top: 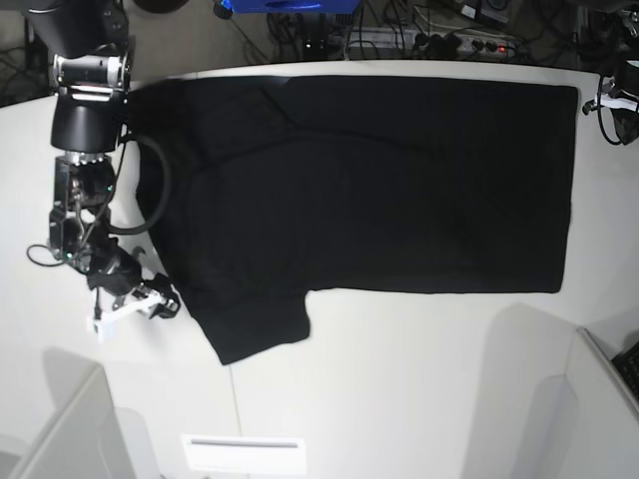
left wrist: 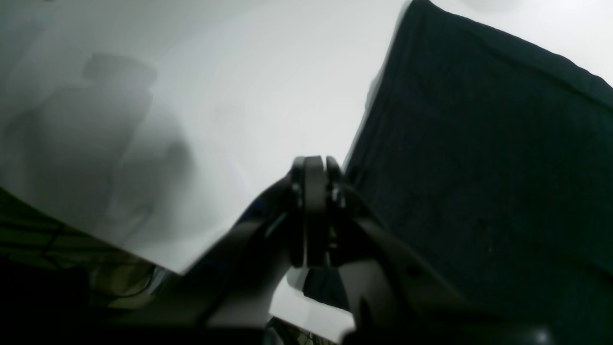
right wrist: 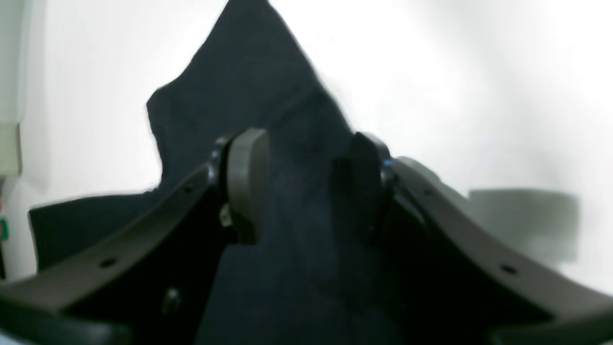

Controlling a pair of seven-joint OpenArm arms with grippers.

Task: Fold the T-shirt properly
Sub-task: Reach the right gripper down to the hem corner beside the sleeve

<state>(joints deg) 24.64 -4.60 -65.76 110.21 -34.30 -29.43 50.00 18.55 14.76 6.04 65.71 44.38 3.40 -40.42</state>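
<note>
Below, black T-shirt (right wrist: 297, 268) under the right arm's open fingers (right wrist: 246, 187).

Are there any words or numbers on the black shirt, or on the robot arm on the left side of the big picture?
There are none that can be read.
T-shirt: no word, number or sign shows on the side facing up.
Arm on the left of the base view: no lettering I can make out; any small marks would be too tiny or blurred to read.
</note>
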